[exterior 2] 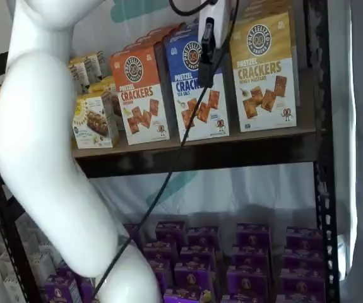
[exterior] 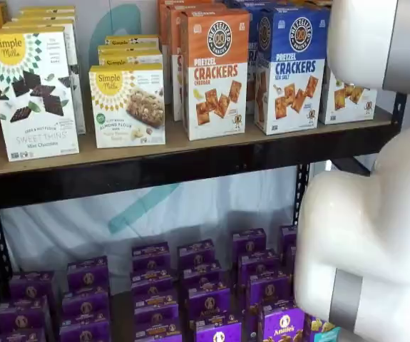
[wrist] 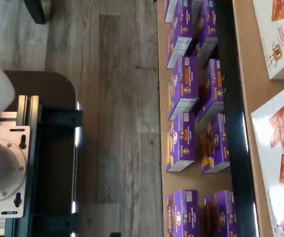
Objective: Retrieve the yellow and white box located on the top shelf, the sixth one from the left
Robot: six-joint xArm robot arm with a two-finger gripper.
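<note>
The yellow and white box [exterior 2: 263, 72] stands upright on the top shelf [exterior 2: 232, 153], just beside the blue-topped cracker box [exterior 2: 197, 88] — untouched. The fingers [exterior 2: 208, 47] hang in front of that blue box, seen side-on; they are spread wide, gripping nothing — well apart from the purple boxes [exterior 2: 200, 265] below.

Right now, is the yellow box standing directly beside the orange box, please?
No: in a shelf view the blue box stands between the orange box and the yellow box.
</note>
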